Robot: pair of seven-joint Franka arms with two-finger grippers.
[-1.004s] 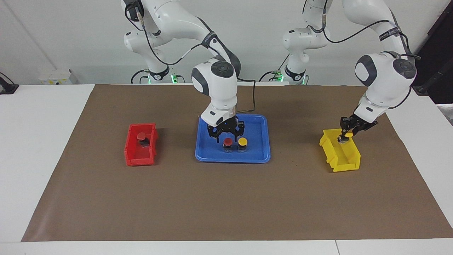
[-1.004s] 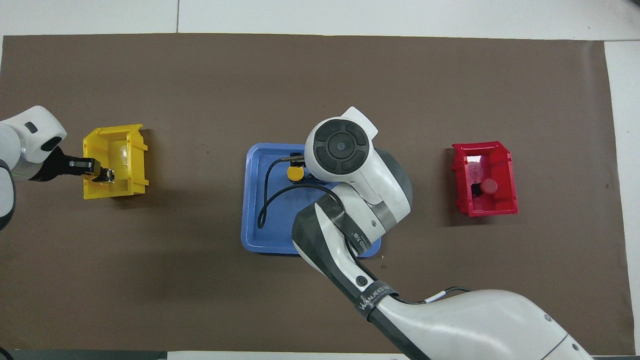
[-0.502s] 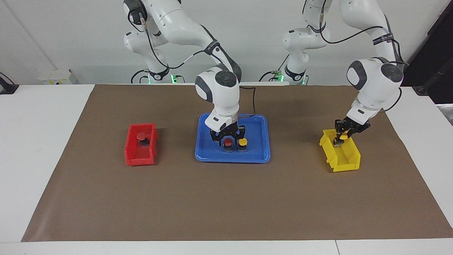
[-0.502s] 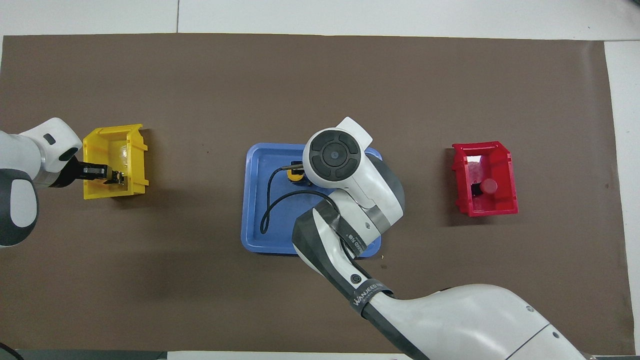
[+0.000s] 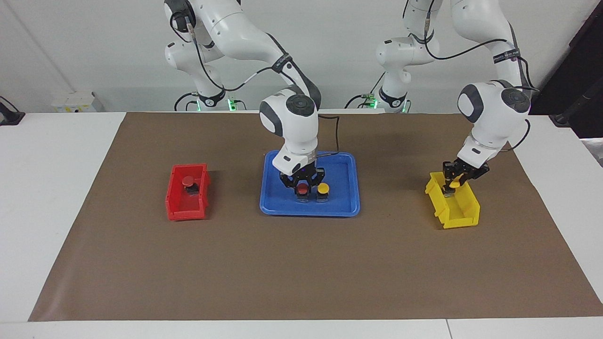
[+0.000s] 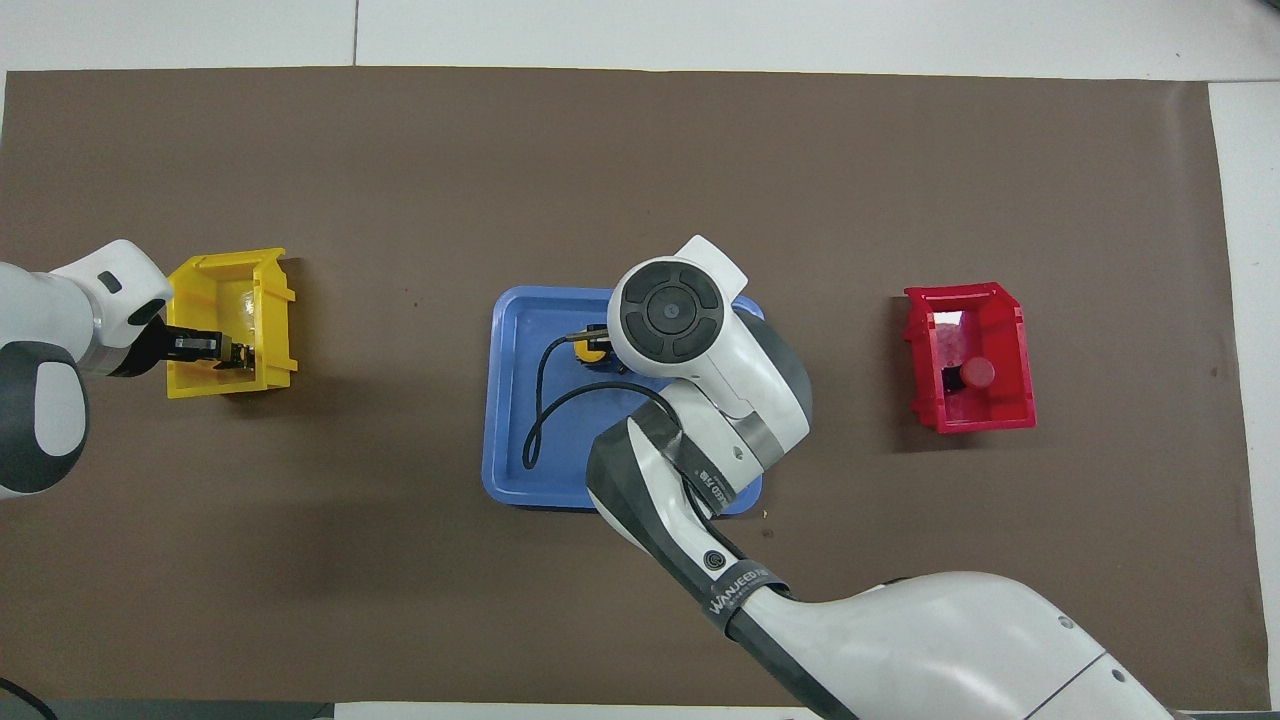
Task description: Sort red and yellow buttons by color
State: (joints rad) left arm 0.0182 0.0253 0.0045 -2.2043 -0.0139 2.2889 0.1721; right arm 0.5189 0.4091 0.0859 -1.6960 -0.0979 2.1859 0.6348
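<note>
In the blue tray (image 5: 348,207) a red button (image 5: 302,189) and a yellow button (image 5: 322,188) stand side by side. My right gripper (image 5: 302,186) is down on the red one, fingers shut around its cap; in the overhead view the wrist hides the red one. At the left arm's end, my left gripper (image 5: 452,183) is low in the yellow bin (image 5: 464,212), shut on another yellow button (image 5: 453,184). A second red button (image 5: 188,180) rests in the red bin (image 5: 176,207) at the right arm's end.
A brown mat (image 5: 301,273) covers most of the white table. The right arm's black cable (image 6: 535,430) loops over the tray (image 6: 510,400). The yellow bin (image 6: 270,300) and the red bin (image 6: 1010,420) stand either side of the tray.
The right gripper came down over the red button in the tray and closed on it. The left gripper carried its yellow button lower into the yellow bin.
</note>
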